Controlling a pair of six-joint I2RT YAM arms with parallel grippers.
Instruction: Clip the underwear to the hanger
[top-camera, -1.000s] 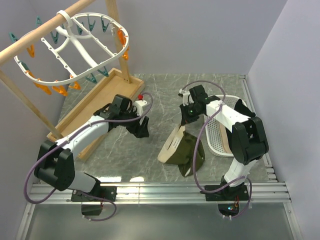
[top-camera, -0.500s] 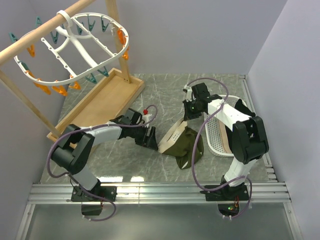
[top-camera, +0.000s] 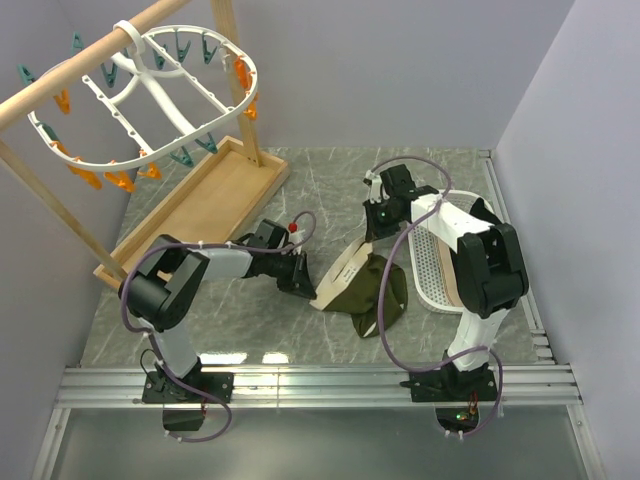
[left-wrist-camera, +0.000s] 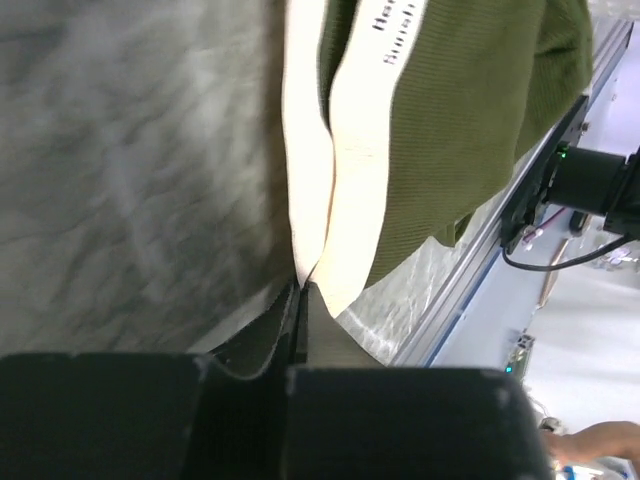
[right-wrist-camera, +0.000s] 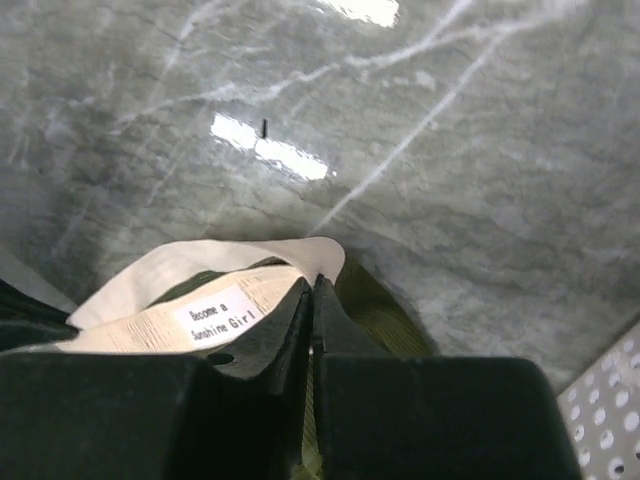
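While pinched shut on underwear (top-camera: 375, 290) waistband, left fingers (left-wrist-camera: 302, 285) and right fingers (right-wrist-camera: 315, 280) at opposite ends: stretched near-left to far-right; hanger (top-camera: 160, 105) far left, nearer left arm.

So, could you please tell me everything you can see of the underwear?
The underwear is small, of dark olive ribbed fabric with a wide pale beige waistband carrying a printed white label. It is held stretched between both arms over the marble table: the left gripper is shut on one waistband end, the right gripper on the other.
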